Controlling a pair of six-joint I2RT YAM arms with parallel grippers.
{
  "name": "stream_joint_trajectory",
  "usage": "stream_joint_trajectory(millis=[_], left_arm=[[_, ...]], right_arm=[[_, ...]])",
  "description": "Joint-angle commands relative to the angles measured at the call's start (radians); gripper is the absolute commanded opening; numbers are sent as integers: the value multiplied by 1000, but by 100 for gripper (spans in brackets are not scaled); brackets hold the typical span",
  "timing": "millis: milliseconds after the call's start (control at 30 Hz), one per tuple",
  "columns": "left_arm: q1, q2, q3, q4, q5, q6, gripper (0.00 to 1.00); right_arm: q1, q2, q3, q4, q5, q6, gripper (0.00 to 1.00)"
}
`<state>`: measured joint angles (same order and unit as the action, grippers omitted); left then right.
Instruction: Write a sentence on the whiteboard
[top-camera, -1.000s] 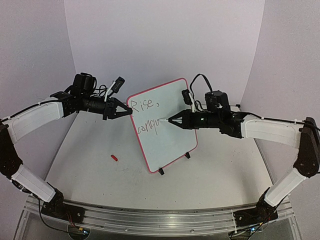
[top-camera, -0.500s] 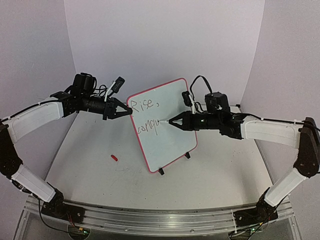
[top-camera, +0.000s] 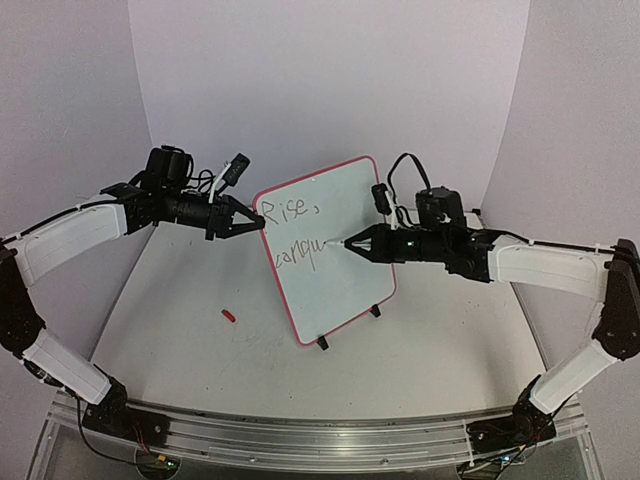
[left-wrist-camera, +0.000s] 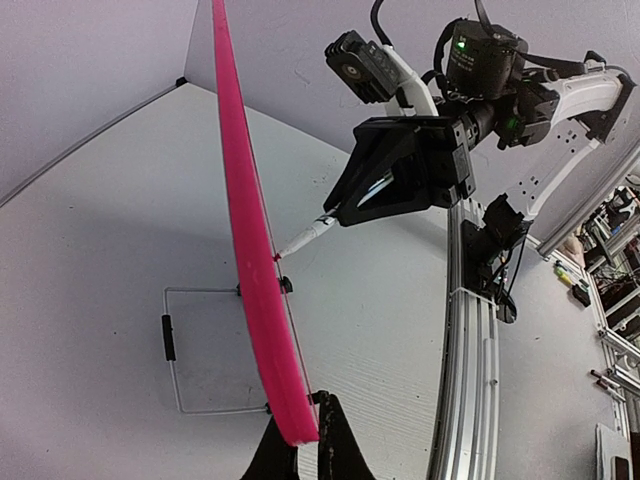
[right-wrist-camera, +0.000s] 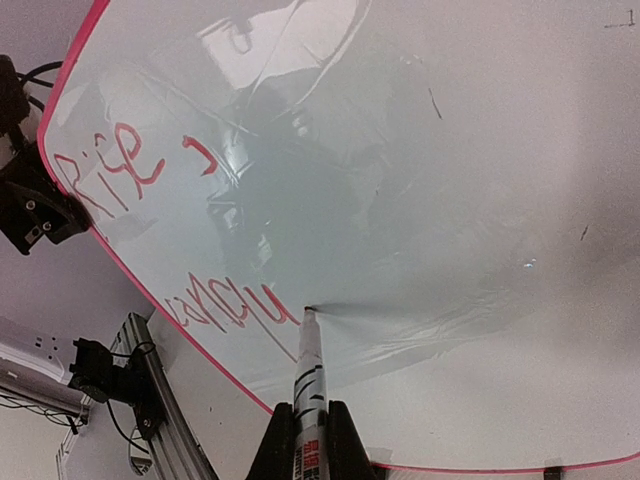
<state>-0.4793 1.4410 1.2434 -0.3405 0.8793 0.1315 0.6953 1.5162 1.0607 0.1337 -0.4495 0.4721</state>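
The whiteboard (top-camera: 345, 215) stands tilted at the table's middle, its red rim (left-wrist-camera: 250, 250) edge-on in the left wrist view. My left gripper (top-camera: 258, 224) is shut on the board's left edge, fingertips (left-wrist-camera: 318, 445) pinching the rim. The sentence reads "Rise," (top-camera: 287, 212) with "conqu" (top-camera: 300, 252) below, red in the right wrist view (right-wrist-camera: 225, 305). My right gripper (top-camera: 352, 243) is shut on a white marker (right-wrist-camera: 308, 380), its tip touching the board just right of the last letter.
A small red cap (top-camera: 229, 315) lies on the table left of the board. The board's black feet (top-camera: 322, 344) rest on the tabletop. An aluminium rail (top-camera: 300, 440) runs along the near edge. Pale walls enclose the back and sides.
My right gripper has slid a little to the right along the second line with the marker. The left gripper and the board have not moved.
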Motion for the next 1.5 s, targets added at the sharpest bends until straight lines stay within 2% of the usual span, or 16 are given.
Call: stream_joint_trajectory(millis=[0,300,733,1133,1467], left_arm=[[-42,38,-19,-155,-5,60,0],[-42,40,-19,-154,-5,60,0],[-42,44,-18,-154,-4,61,0],[-42,43,-18,-154,-1,61,0],[-42,39,-19,-154,-2,60,0]], right_arm=[[-6,-49,26,24,-3,-8,0],[-6,-12,34,25,-48,-10,0],[-6,21,58,26,12,6,0],[-6,-36,24,26,112,21,0],[-7,-8,75,44,35,9,0]])
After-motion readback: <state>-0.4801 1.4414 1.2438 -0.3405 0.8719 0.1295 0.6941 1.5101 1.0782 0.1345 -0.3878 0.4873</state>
